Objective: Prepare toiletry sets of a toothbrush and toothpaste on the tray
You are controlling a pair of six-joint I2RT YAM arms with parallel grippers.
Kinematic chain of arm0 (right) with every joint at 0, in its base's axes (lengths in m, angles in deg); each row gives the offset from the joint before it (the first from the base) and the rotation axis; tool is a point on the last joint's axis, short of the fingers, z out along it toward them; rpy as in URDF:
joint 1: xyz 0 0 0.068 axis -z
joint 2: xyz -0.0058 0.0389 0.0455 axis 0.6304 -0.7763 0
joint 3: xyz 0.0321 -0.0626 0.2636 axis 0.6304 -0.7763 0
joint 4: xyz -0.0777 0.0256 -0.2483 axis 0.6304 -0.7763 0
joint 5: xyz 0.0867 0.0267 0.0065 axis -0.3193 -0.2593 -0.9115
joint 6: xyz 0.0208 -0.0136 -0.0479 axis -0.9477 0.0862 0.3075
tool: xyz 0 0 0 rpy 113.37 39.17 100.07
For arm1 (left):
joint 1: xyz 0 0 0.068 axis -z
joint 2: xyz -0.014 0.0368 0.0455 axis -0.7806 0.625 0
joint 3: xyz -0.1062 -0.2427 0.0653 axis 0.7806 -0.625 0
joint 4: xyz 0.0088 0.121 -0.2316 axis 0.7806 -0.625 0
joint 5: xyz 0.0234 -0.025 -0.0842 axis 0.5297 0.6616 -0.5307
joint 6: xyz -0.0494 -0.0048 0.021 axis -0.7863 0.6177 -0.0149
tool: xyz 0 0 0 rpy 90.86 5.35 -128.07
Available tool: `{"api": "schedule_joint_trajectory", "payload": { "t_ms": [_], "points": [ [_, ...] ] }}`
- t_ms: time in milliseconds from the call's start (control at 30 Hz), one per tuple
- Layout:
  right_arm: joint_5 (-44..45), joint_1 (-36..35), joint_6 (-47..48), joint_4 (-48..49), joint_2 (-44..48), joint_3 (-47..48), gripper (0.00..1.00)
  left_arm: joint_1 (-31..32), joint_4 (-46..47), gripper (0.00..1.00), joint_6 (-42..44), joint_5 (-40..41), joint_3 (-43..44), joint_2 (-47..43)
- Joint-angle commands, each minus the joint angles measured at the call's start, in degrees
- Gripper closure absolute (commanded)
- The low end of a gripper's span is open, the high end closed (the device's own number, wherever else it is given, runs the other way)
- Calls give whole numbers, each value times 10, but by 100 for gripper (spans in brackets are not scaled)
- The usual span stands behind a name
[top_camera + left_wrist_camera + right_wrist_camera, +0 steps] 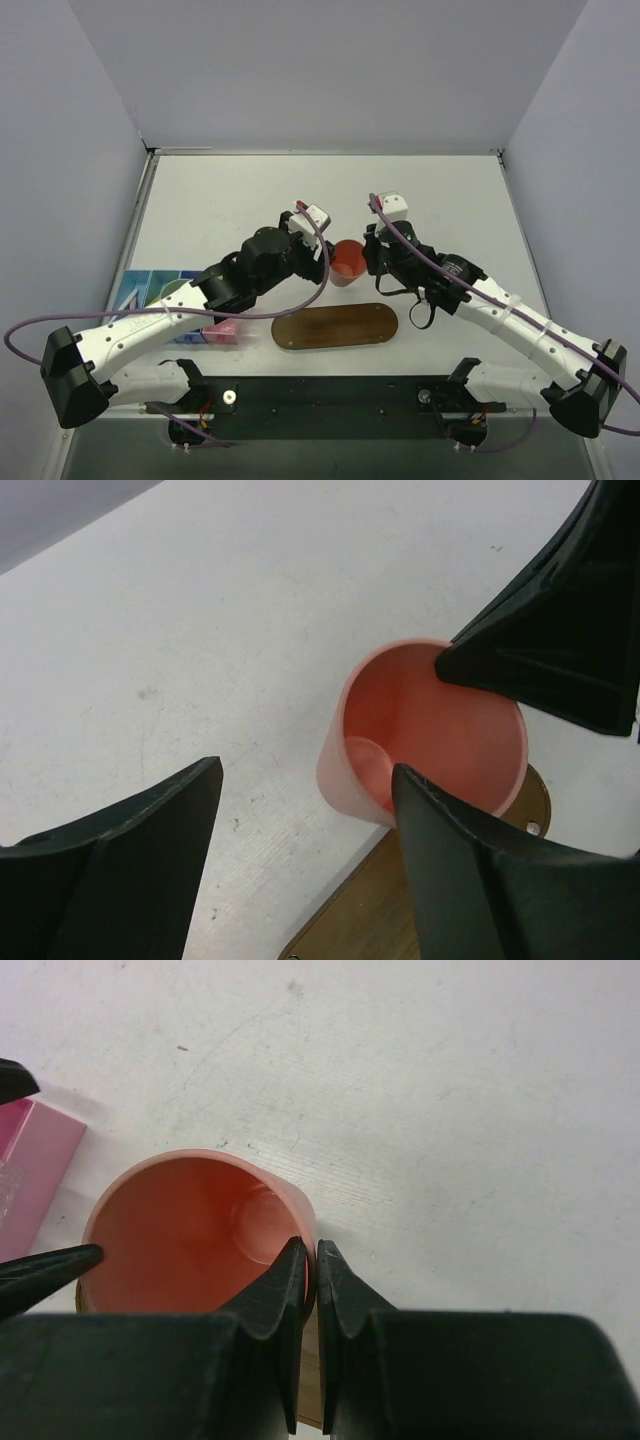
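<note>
A salmon-pink cup (348,262) is just behind the far edge of the brown oval wooden tray (335,327). My right gripper (368,262) is shut on the cup's right rim, one finger inside and one outside (311,1245). The cup (180,1230) is empty. My left gripper (322,262) is open and empty at the cup's left side. In the left wrist view (305,770) one of its fingers (470,880) is close to the cup (430,730). I cannot tell whether they touch. The tray (400,910) is bare. No toothbrush or toothpaste shows.
A pink bin (225,330) lies left of the tray under my left arm, and its corner shows in the right wrist view (30,1170). A blue patterned bin (150,290) lies further left. White walls close the table at the back and both sides.
</note>
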Motion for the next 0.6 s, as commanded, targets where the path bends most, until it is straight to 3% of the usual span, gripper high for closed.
{"api": "schedule_joint_trajectory", "payload": {
  "t_ms": [0,100,367,567],
  "points": [
    [47,16,31,-49,60,11,100,0,90,19,44,-33,-23,-54],
    [46,32,41,-93,89,16,100,-14,101,15,53,-31,-36,-81],
    [22,38,18,-206,123,16,100,-192,62,14,-42,-80,-7,-76],
    [-27,34,-43,-231,156,-20,100,-202,57,14,-11,-38,-10,-87]
  ]
}}
